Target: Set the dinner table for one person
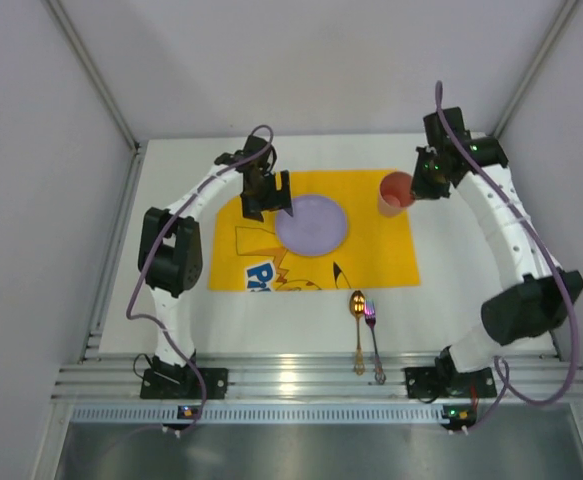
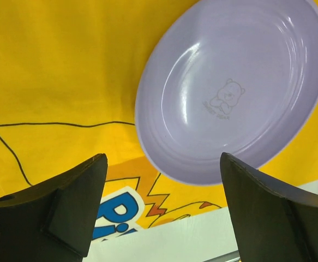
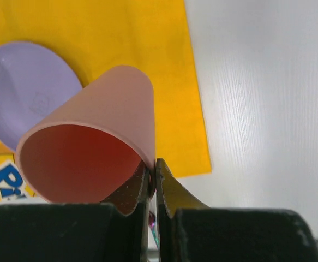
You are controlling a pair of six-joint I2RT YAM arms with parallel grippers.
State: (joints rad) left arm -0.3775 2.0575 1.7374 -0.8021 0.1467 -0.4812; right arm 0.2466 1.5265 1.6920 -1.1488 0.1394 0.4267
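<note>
Progress seems roughly halfway, judged from how things lie. On the dinner table [image 1: 441, 300] a yellow mat [image 1: 371, 255] is spread in the middle, and a lilac plate [image 1: 312, 224] sits on it, slightly left of its centre. A pink cup [image 1: 395, 192] is at the mat's far right corner. The right gripper [image 3: 153, 177] has its fingers pinched shut on the cup's rim, one inside and one outside. The cup's base is lifted clear of the mat.

The left gripper [image 1: 271, 205] hangs over the plate's left edge with its fingers spread wide, holding nothing.

What is left, most likely: releasing the cup, then placing the cutlery. A gold spoon [image 1: 357, 320] and a fork [image 1: 373, 335] lie side by side on the bare surface, near the front edge and off the mat's near right corner.

That surface is matte white, flat and rectangular, with aluminium rails along its near edge where both arm bases are bolted. It fills the floor between the white walls.
</note>
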